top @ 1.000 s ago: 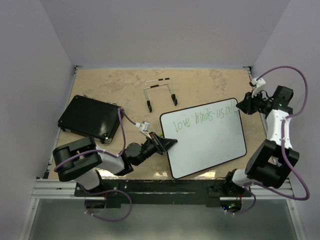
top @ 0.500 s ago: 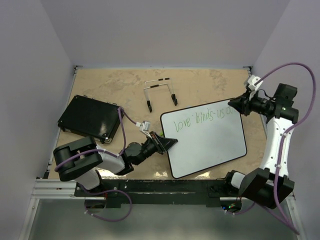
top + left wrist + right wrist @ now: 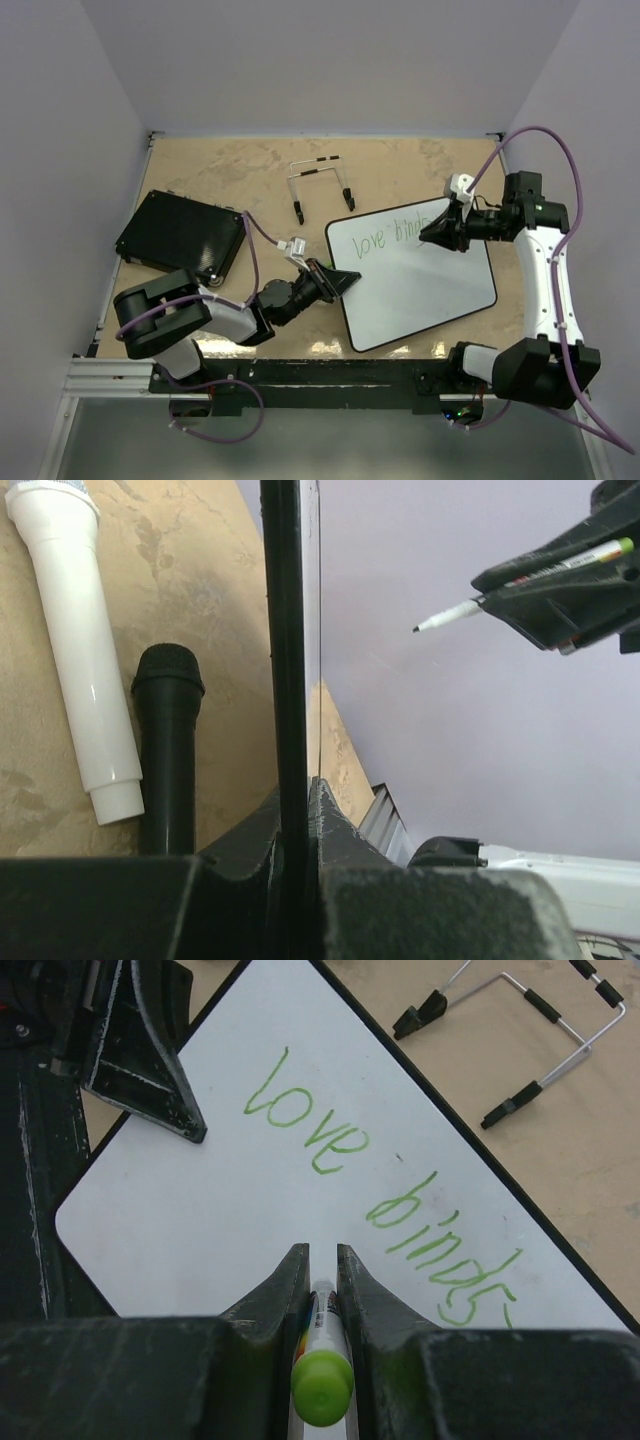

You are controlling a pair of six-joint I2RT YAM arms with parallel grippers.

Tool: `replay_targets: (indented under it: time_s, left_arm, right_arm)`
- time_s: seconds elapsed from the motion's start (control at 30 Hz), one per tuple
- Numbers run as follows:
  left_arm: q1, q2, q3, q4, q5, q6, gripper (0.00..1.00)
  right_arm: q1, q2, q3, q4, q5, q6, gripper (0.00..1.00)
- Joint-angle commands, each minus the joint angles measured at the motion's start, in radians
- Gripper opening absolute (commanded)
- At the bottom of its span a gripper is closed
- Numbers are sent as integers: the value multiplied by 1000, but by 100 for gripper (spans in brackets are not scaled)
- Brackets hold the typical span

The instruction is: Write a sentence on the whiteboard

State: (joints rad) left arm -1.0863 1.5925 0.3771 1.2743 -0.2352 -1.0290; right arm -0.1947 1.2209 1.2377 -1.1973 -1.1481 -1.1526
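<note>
The whiteboard (image 3: 420, 285) lies tilted on the table, right of centre. The sentence (image 3: 375, 238) reads "love binds" in green along its top; the rest is hidden under my right arm. My left gripper (image 3: 340, 283) is shut on the board's left edge, whose black frame (image 3: 285, 630) sits between its jaws (image 3: 297, 800). My right gripper (image 3: 428, 232) is shut on a green marker (image 3: 322, 1360) and hovers over the board's upper middle, tip pointing left. In the right wrist view the words (image 3: 380, 1175) lie ahead of the gripper (image 3: 321, 1252) on the board (image 3: 200, 1220). The marker also shows in the left wrist view (image 3: 520, 580).
A black textured pad (image 3: 180, 238) lies at the left. A wire stand (image 3: 320, 185) lies behind the board, also in the right wrist view (image 3: 520, 1040). In the left wrist view a white microphone (image 3: 75, 650) and a black microphone (image 3: 167, 750) lie on the table beside the board's edge.
My right arm has swung left from the board's upper right corner to over its upper middle, with the marker, now covering the sentence's end. The board has shifted slightly.
</note>
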Motion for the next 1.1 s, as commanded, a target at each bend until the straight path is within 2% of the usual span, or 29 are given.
replay_targets:
  time_s: [0.0, 0.13, 0.33, 0.53, 1.07]
  left_arm:
    - [22, 12, 83, 46, -87, 53, 0]
    - [28, 32, 114, 22, -99, 26, 0]
    - [31, 70, 180, -46, -148, 4, 0]
    - [31, 81, 203, -90, -210, -34, 0]
    - [-1, 84, 195, -85, -205, -57, 0]
  right_arm:
    - [46, -46, 6, 42, -22, 11, 0]
    - [95, -78, -41, 113, -9, 54, 0]
    - [219, -100, -102, 304, 4, 206, 0]
    - [248, -113, -156, 424, 41, 281, 0]
    - [248, -170, -228, 456, 67, 310, 0]
